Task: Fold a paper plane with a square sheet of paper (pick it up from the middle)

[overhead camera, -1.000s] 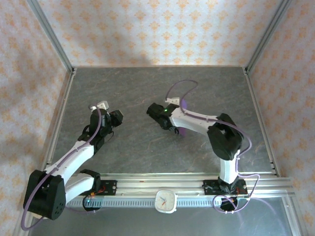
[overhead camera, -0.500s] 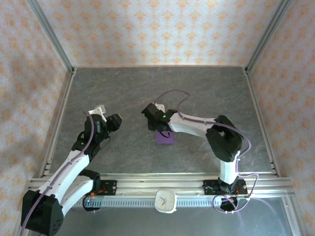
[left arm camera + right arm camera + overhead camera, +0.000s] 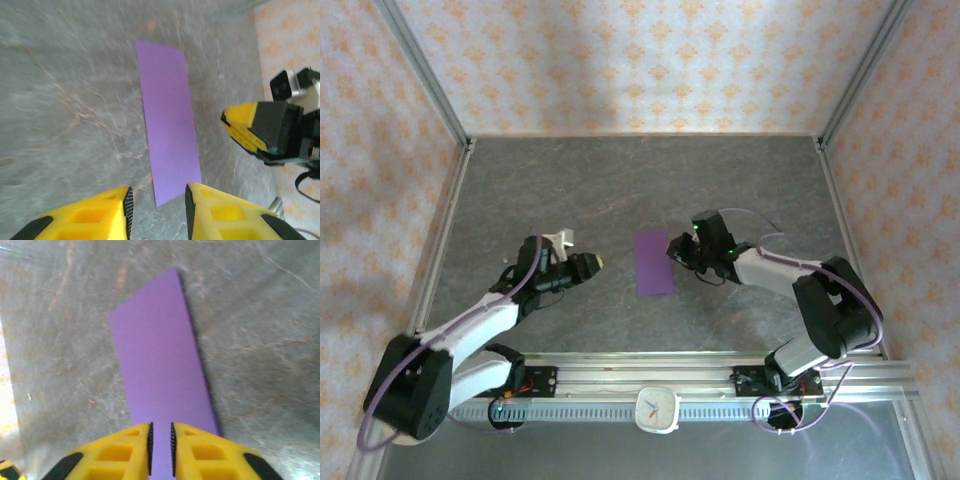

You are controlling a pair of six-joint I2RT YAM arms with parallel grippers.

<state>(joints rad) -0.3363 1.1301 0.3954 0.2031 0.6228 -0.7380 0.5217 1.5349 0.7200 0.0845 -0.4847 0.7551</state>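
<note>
The square sheet of paper (image 3: 653,262) lies flat on the grey table as a narrow purple rectangle, apparently folded in half. My left gripper (image 3: 592,264) is just left of it, low and pointing at its left edge. In the left wrist view the paper (image 3: 167,115) runs away from my open left gripper (image 3: 157,197), its near corner between the fingers. My right gripper (image 3: 676,250) sits at the paper's right edge. In the right wrist view its jaws (image 3: 161,432) stand a narrow gap apart over the paper (image 3: 157,355), holding nothing. The right gripper's yellow finger (image 3: 245,127) faces the left wrist camera.
A white clock (image 3: 657,408) sits on the aluminium rail (image 3: 620,372) at the near edge. Metal frame posts (image 3: 440,105) and patterned walls close in the table's left, right and far sides. Bare grey table (image 3: 620,180) lies behind the paper.
The right arm let the paper go and drew back to its right side. The paper now lies flat. The left gripper swung in toward its left edge.
</note>
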